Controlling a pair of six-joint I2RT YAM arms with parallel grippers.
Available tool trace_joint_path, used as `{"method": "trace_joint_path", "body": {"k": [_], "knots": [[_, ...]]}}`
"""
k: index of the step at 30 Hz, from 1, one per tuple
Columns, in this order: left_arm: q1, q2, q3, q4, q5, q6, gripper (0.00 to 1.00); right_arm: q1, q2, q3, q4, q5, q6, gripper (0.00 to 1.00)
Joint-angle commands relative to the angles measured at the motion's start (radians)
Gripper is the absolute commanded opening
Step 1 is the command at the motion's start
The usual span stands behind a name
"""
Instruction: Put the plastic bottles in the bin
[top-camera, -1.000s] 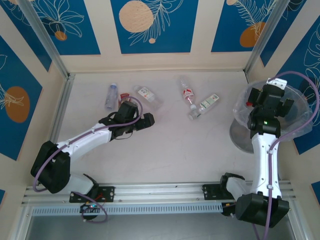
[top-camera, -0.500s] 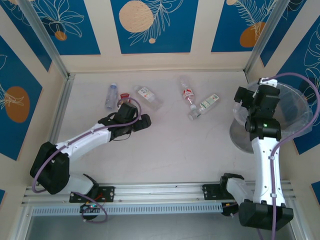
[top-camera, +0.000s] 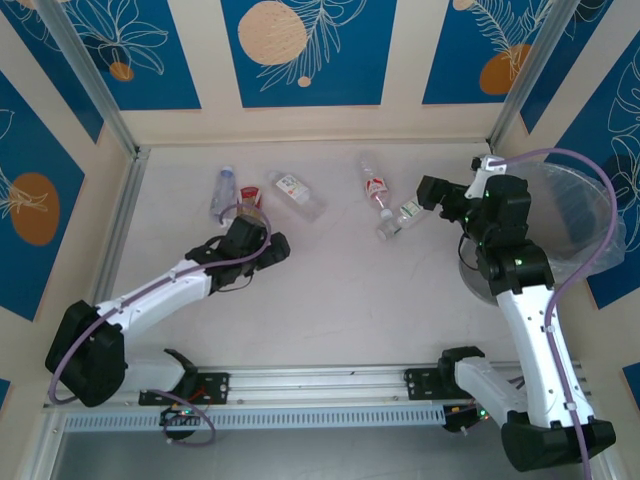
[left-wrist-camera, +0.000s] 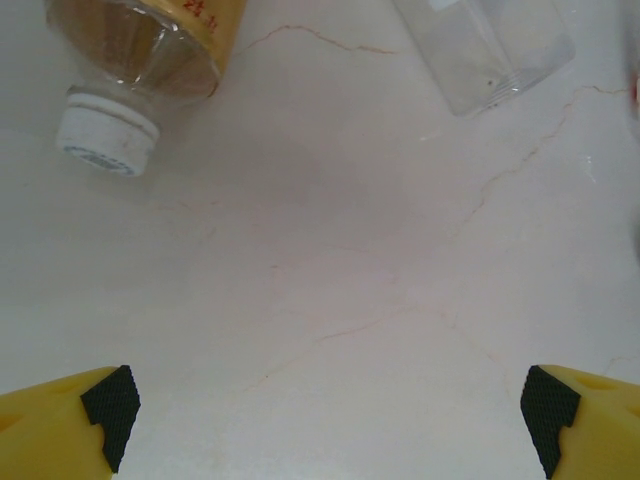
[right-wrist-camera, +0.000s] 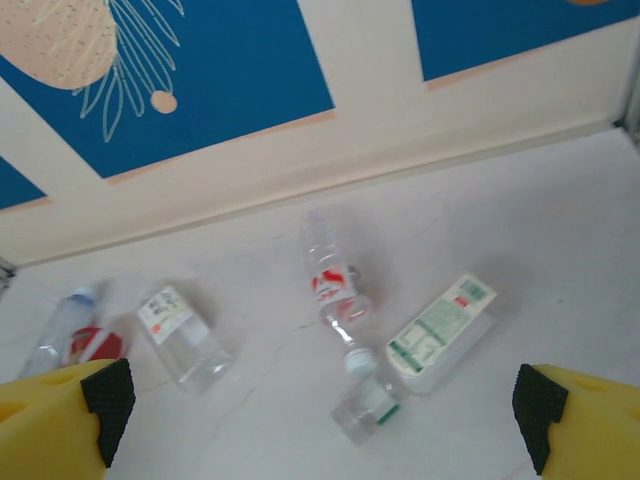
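Clear and brown plastic bottles (top-camera: 297, 193) lie loose on the desk (top-camera: 340, 290), all left of the bin (top-camera: 585, 205), which stands at the right desk edge. Open desk surface extends near-left of the bin. Left pincer (left-wrist-camera: 330, 410) is fully spread and empty, far left of the bin. Right pincer (right-wrist-camera: 322, 405) is also spread and empty, just left of it.

This looks like a robot test cell in a lab. A pale marble-patterned table top (top-camera: 340, 290) is boxed in by cream walls with blue leaf-printed panels (top-camera: 300, 50). Bare aluminium frame posts (top-camera: 85, 75) rise at its far corners. A slotted aluminium rail (top-camera: 320, 385) along its near edge carries a white left robot arm (top-camera: 150, 292) and a white right robot arm (top-camera: 540, 320), both trailing purple cables (top-camera: 556, 151).
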Motion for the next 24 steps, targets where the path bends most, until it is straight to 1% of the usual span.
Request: {"method": "trace_joint_path", "body": {"k": [1,6,9,11,12,14,15,18,20,21,24], "knots": [[0.017,-0.043,-0.024,0.048,-0.028,0.003,0.99,0.030,-0.012,-0.024,0.012,0.029,0.124,0.99],[0.024,-0.047,-0.015,0.043,-0.041,0.052,0.99,0.065,-0.013,-0.029,0.053,-0.025,0.089,1.00],[0.037,-0.048,-0.018,0.041,-0.063,0.065,0.99,0.080,-0.018,-0.071,0.102,-0.071,0.081,0.99],[0.063,-0.043,-0.010,0.036,-0.049,0.081,0.99,0.094,-0.018,-0.098,0.131,-0.116,0.080,0.99],[0.083,-0.035,0.005,0.027,-0.020,0.101,0.99,0.105,-0.015,-0.110,0.144,-0.129,0.079,1.00],[0.119,-0.004,0.066,-0.017,0.054,0.178,0.99,0.129,-0.017,-0.132,0.166,-0.123,0.070,0.99],[0.129,0.019,0.110,-0.063,0.065,0.220,0.99,0.140,-0.017,-0.140,0.176,-0.104,0.066,0.99],[0.140,0.079,0.216,-0.172,0.018,0.336,0.99,0.159,-0.017,-0.146,0.183,-0.068,0.055,1.00],[0.159,0.114,0.258,-0.212,-0.005,0.390,0.99,0.162,-0.018,-0.144,0.178,-0.054,0.056,0.99],[0.176,0.132,0.274,-0.221,0.003,0.422,0.99,0.164,-0.019,-0.144,0.172,-0.049,0.056,1.00],[0.220,0.191,0.327,-0.260,0.077,0.539,0.99,0.165,-0.025,-0.147,0.159,-0.031,0.061,0.99]]}}
